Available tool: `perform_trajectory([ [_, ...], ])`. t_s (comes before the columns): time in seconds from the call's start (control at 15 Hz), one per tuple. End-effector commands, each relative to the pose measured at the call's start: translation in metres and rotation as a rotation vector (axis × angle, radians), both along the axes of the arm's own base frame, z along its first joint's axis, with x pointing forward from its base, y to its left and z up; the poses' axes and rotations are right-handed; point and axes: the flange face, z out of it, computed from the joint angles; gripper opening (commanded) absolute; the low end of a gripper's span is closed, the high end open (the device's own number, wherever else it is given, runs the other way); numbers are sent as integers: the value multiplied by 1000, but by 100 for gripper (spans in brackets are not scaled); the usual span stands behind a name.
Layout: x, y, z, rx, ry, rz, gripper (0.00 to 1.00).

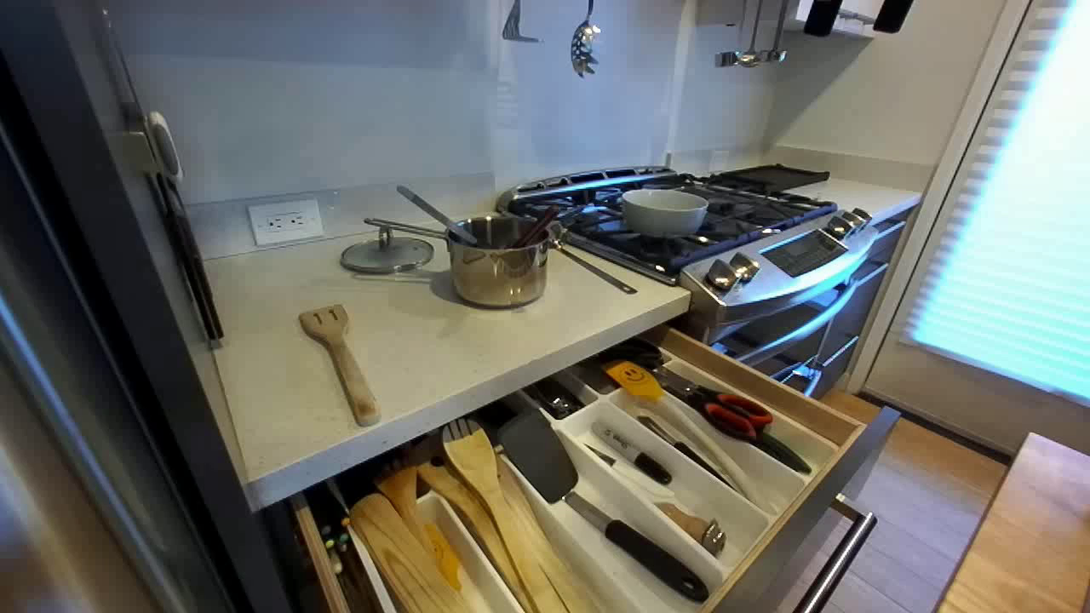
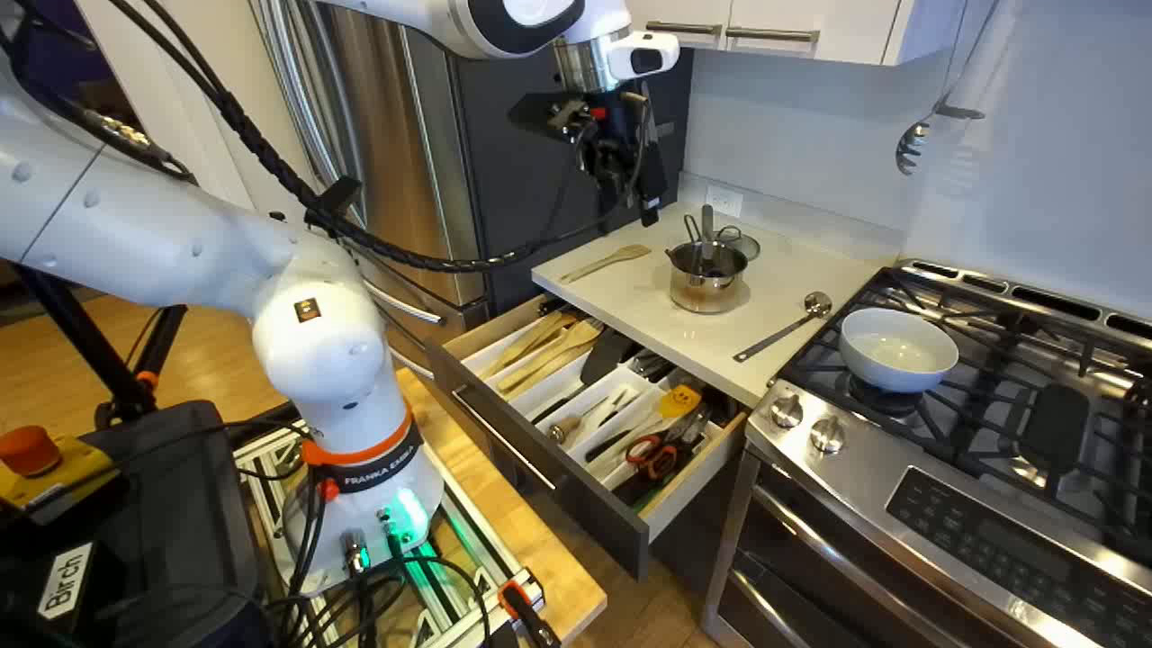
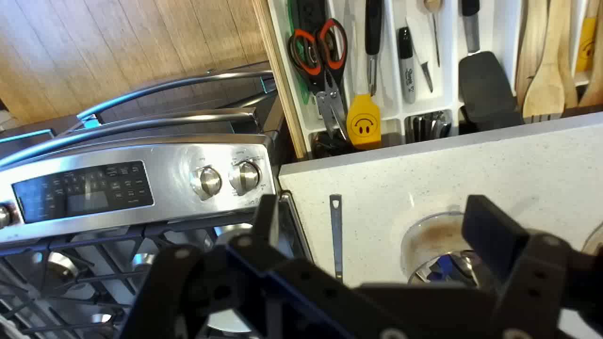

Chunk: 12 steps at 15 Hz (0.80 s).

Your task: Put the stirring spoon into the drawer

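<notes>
- The stirring spoon [image 2: 781, 329], as I take it, is the long steel one lying on the desk [image 1: 443, 358] between the pot [image 1: 498, 277] and the stove [image 2: 850, 481], outside the drawer [image 2: 585, 495]. The wooden slotted spatula [image 1: 343, 364] lying loose could be meant instead; the words don't settle it for me.
- Its steel handle [image 3: 337, 235] reaches towards the desk's front edge, which should make it handy to carry across, though so thin a strip may be awkward to get under.
- The jaws stand wide apart with nothing between them, presumably readied for a pick-up; in the wrist view the handle shows in the gap.
- The drawer is pulled out, I suppose so something can be lowered straight in. Its white tray [image 3: 501, 42] keeps things by kind: wooden tools together, a dark spatula [image 1: 536, 451] in a long slot, red-handled scissors [image 3: 325, 84] on the stove side.
- The pot seems to serve as a stand, a grey-handled utensil [image 1: 436, 214] leaning out. A glass lid [image 1: 387, 255] lies beside it; a white bowl [image 2: 898, 351] sits on the stove.
- Hidden: the utensil ends inside the pot, the drawer's rear under the desk, and, in the wrist view, the spoon's head.
- The arm [image 2: 333, 351] is cut off at the top in an exterior view, and its jaws are hard to read there against a dark panel [image 2: 513, 198].
</notes>
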Motion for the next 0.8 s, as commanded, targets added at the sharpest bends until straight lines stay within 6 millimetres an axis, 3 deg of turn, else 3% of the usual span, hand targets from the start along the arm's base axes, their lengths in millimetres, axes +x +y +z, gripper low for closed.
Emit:
perform_trajectory([
  [0.0, 0, 0, 1, 0, 1, 0, 100],
  [0.13, 0, 0, 1, 0, 2, 0, 100],
  [0.27, 20, 1, -4, 48, -19, 17, 100],
  [0.47, 79, 21, -25, 80, -57, 86, 100],
  [0.73, 143, 46, -48, 168, -37, 208, 100],
])
